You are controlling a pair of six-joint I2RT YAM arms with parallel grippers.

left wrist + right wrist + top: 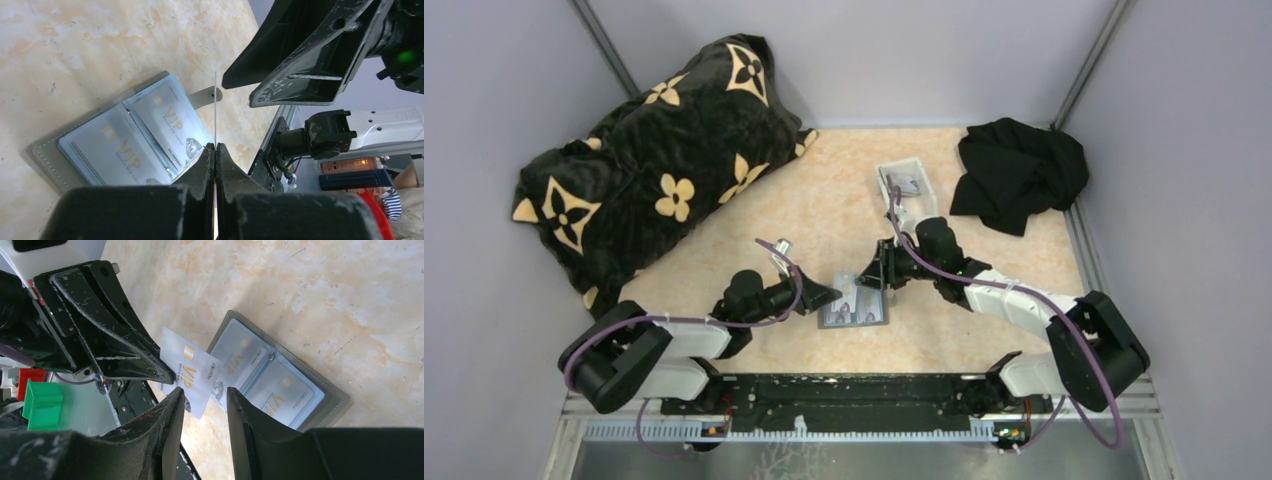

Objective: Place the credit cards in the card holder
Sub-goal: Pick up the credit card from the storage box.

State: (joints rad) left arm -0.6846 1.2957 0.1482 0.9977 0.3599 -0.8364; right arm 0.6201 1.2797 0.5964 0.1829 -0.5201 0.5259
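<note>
The grey card holder lies open on the table, with a silvery VIP card in each panel. My left gripper is shut on another credit card, seen edge-on in the left wrist view and flat in the right wrist view. It holds the card tilted well above the holder. My right gripper is open and empty, and its fingertips are close beside the held card's free corner.
A small white tray with a card in it sits at the back behind the right arm. A black cloth lies at the back right. A large black cushion with tan flowers fills the back left.
</note>
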